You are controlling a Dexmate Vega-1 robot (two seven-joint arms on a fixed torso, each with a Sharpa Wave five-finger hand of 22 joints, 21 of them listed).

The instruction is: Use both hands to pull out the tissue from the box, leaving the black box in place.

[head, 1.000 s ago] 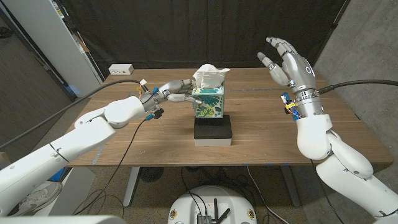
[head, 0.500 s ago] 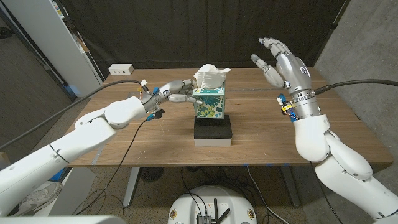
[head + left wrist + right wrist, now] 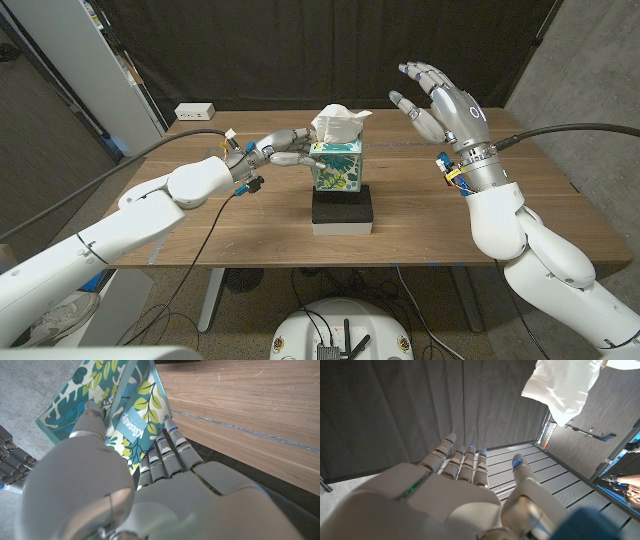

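White tissue (image 3: 337, 122) sprouts from leafy box (image 3: 335, 166) on black box (image 3: 342, 208), bench centre | left hand (image 3: 283, 151) braces it | right hand (image 3: 438, 101) spread, empty | risk: weak bracing, box lifts

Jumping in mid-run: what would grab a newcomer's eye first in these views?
Probably the teal leaf-patterned tissue box at the table's middle, perched on a black rectangular box, with a white tissue puffing out of its top. The left hand grips the tissue box's side, while the right hand hangs open in the air to the tissue's right.
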